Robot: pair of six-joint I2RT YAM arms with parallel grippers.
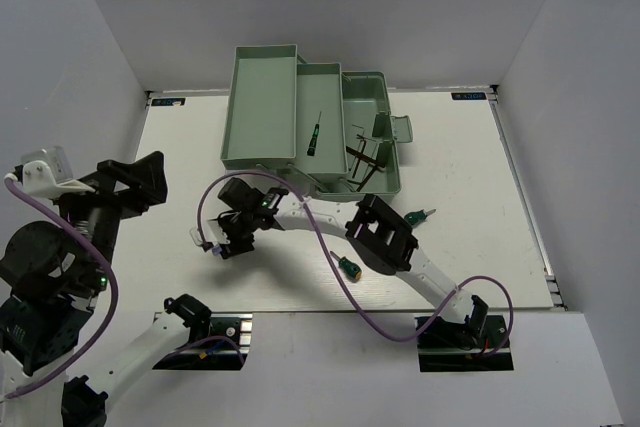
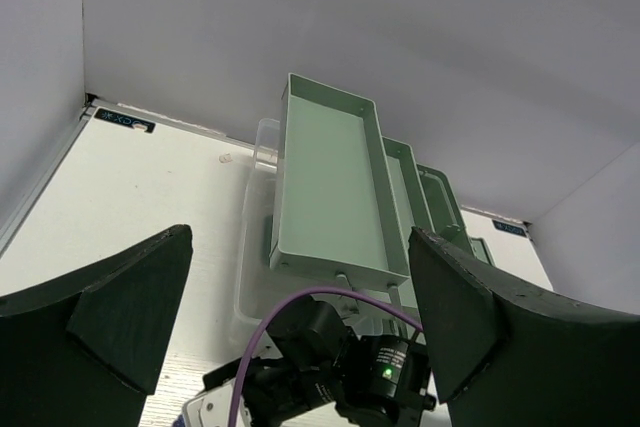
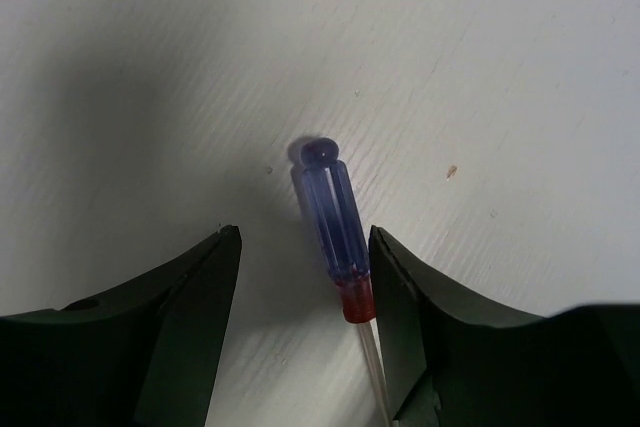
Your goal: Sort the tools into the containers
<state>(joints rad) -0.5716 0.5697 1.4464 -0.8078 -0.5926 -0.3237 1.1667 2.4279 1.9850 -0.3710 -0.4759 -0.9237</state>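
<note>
Spread right gripper [image 3: 305,237] straddles blue screwdriver [image 3: 328,217], maybe touching it; left gripper [image 2: 300,235], spread, faces toolbox [image 2: 325,187].

place: robot lab test cell | evidence: plain white walls [image 1: 400,7], white table [image 1: 480,197], bolted arm bases [image 1: 465,332]

No text can be read. Two small dark stickers are fixed along the far edge of the table [image 1: 480,187]: the left sticker [image 1: 170,101] and the right sticker [image 1: 468,96]. Pale print is carried on each, but it is too small to be made out.
</note>
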